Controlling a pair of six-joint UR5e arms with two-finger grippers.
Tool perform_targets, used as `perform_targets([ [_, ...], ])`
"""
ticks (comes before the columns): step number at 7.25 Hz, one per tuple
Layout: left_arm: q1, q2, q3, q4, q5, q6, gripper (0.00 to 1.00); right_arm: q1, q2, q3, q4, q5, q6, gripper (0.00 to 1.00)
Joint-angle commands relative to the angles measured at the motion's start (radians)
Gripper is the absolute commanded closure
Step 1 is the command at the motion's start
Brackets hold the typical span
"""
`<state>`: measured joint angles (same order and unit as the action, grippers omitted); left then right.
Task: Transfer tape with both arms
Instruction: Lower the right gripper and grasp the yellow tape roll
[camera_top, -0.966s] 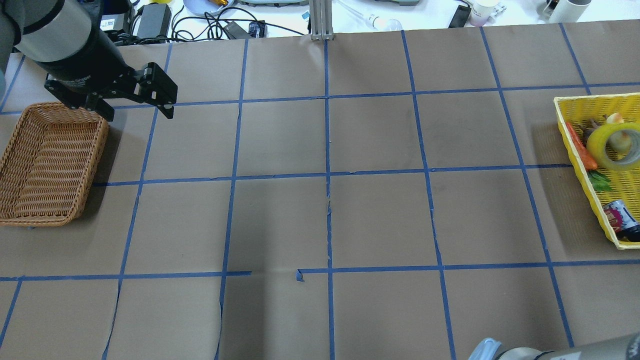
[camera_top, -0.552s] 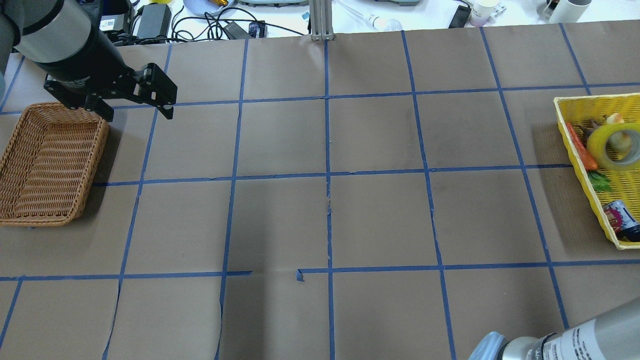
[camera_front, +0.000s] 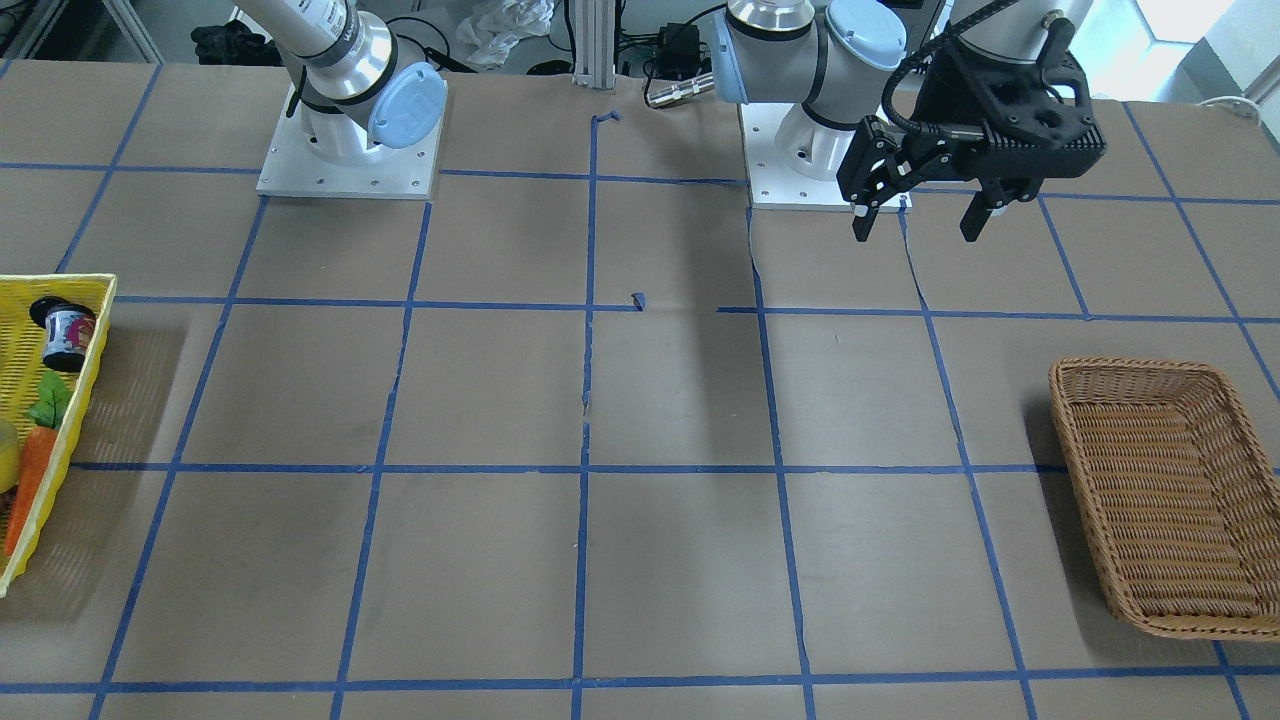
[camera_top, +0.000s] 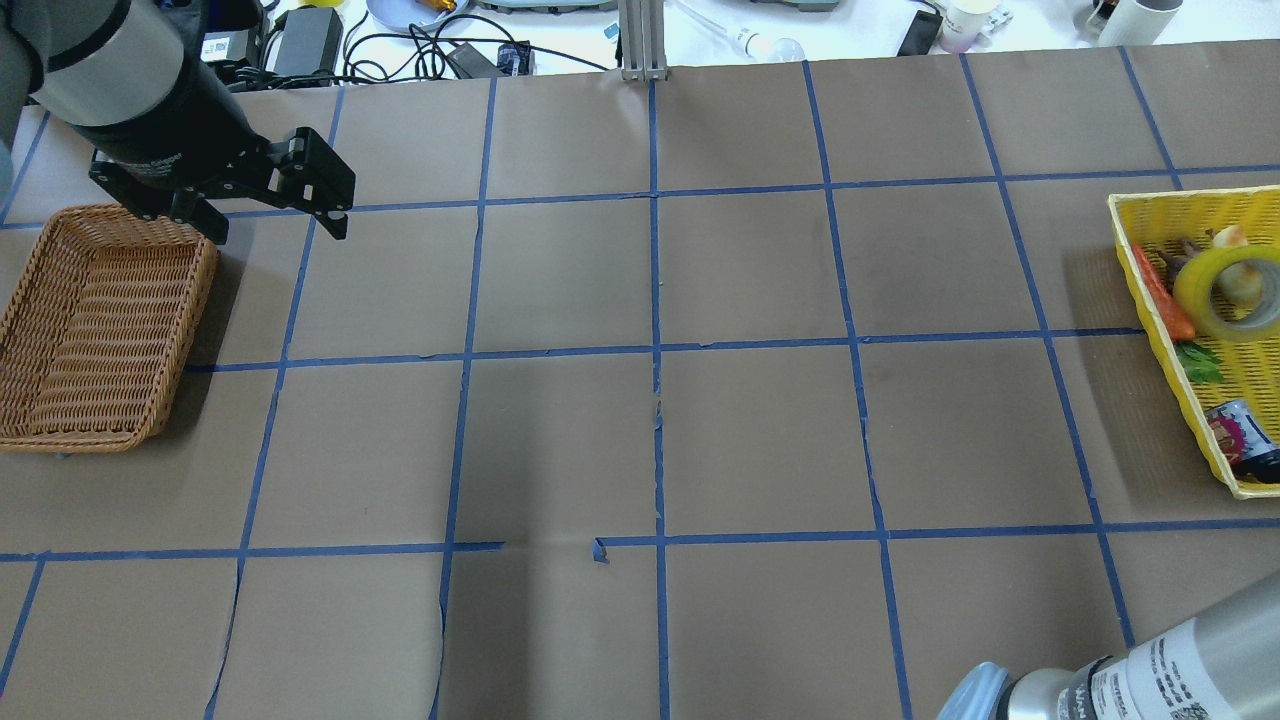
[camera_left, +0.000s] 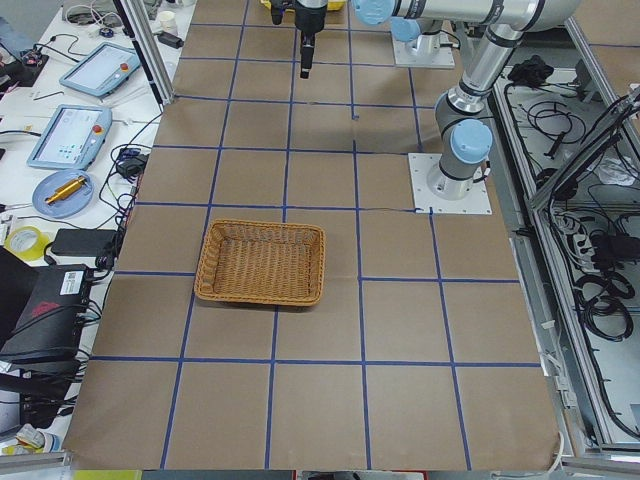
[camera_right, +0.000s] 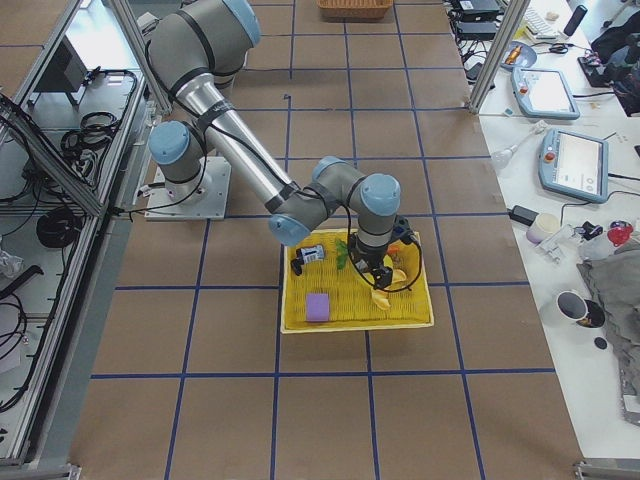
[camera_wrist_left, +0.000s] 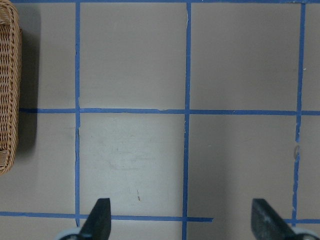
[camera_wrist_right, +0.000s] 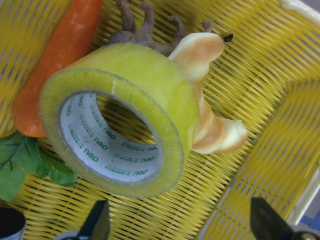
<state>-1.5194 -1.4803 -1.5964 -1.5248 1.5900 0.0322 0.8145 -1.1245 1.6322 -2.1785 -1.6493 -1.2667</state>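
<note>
By the desk's left edge the left gripper (camera_top: 278, 228) is being held spread, empty. At the right edge the tape (camera_top: 1197, 290) is lying in the yellow basket (camera_top: 1180, 197), the unclenched right gripper (camera_wrist_right: 182, 227) being poised over it. Pickup seems underway; descent astride its wall is being called for.

A robotics lab — teach pendants (camera_left: 72, 135), loose cables (camera_left: 600, 290) (grid-taped table (camera_top: 750, 270)).
</note>
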Motion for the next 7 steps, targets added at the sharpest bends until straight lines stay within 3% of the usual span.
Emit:
perform_targets([
  [1, 0.001, 0.0, 0.0, 0.0, 0.001, 0.0, 0.0, 0.0, 0.031, 0.001, -0.001, 0.002, 0.027, 0.02],
  [2, -0.001, 0.0, -0.002, 0.0, 0.001, 0.0, 0.0, 0.0, 0.035, 0.0, -0.003, 0.002, 0.029, 0.13],
  [3, -0.001, 0.002, -0.002, 0.0, 0.001, 0.0, 0.0, 0.0, 0.038, -0.002, -0.003, 0.0, 0.027, 0.49],
  [4, -0.001, 0.002, -0.002, 0.0, 0.001, 0.0, 0.0, 0.0, 0.038, -0.002, -0.003, -0.001, 0.029, 0.62],
  [6, -0.001, 0.002, -0.004, 0.0, 0.001, 0.0, 0.0, 0.0, 0.025, -0.008, -0.001, -0.006, 0.035, 1.0],
  [7, -0.001, 0.002, -0.004, 0.0, -0.001, 0.0, 0.0, 0.006, -0.004, -0.006, 0.02, -0.083, 0.033, 1.0],
])
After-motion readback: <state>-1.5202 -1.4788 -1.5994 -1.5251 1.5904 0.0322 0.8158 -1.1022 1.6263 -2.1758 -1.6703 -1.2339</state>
